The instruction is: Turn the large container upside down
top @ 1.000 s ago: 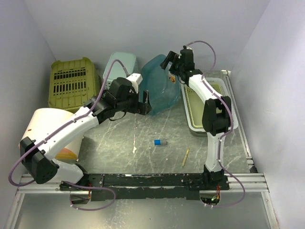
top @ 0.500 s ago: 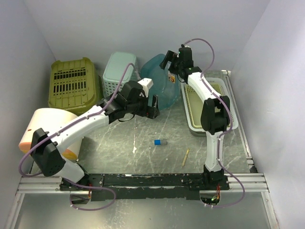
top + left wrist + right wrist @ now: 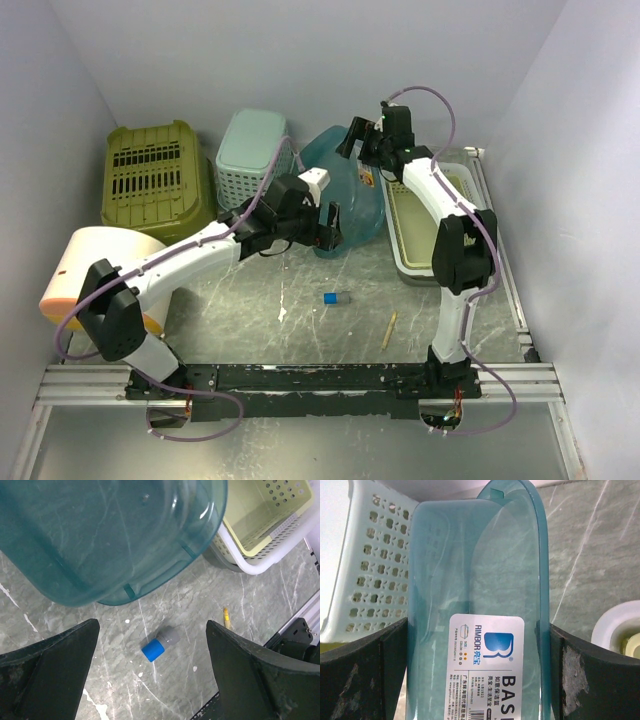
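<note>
The teal tub (image 3: pixel 362 200) leans at the worktop's far edge, raised end straddled by the wide-spread right claw (image 3: pixel 479 630) (left claw (image 3: pixel 152 650), also released, hangs nearer its low rim).

Light is bright and flat, coming from overhead; soft short shadows under my arms on the table (image 3: pixel 300 300); walls read near white in the top view. Left wrist: table sharp; small glare streaks on the container (image 3: pixel 100 540) rim; left fingers (image 3: pixel 45 675) near-black, little detail. Right wrist: label (image 3: pixel 485 665) crisp; right fingers (image 3: pixel 360 675) slightly soft; top-left corner blown out white.
</note>
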Controlling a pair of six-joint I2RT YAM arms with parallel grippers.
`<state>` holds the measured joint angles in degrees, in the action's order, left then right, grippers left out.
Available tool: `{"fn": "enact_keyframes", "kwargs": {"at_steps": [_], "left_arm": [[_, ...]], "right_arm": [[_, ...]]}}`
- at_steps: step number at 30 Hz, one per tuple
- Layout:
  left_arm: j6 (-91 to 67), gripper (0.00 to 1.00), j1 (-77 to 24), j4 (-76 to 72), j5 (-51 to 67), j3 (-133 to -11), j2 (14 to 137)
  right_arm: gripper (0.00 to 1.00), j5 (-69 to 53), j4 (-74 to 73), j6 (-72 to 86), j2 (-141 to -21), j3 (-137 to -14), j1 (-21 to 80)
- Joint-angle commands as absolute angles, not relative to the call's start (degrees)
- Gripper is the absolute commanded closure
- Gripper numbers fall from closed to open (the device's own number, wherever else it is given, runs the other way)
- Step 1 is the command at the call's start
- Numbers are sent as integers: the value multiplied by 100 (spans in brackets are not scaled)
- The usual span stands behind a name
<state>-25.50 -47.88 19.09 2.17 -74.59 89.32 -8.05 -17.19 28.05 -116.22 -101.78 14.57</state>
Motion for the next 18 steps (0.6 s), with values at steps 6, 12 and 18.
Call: {"fn": "enact_keyframes", "kwargs": {"at_steps": [6,12,18], "left_arm": [[-2112,1,-5214,878,-1253,-6811,8360],[-1850,1,-5535,458,-1851,-7066,8443],[-2446,1,-5964,323,-2868,-7446,8731]], "right_arm": [[0,-1185,-2034,2586,-11310,-9537,1384],[0,-1287,-1835,2746,-11196,-9338,1360],[0,-1599,-1496,2993,-11060,-9049,1275]]}}
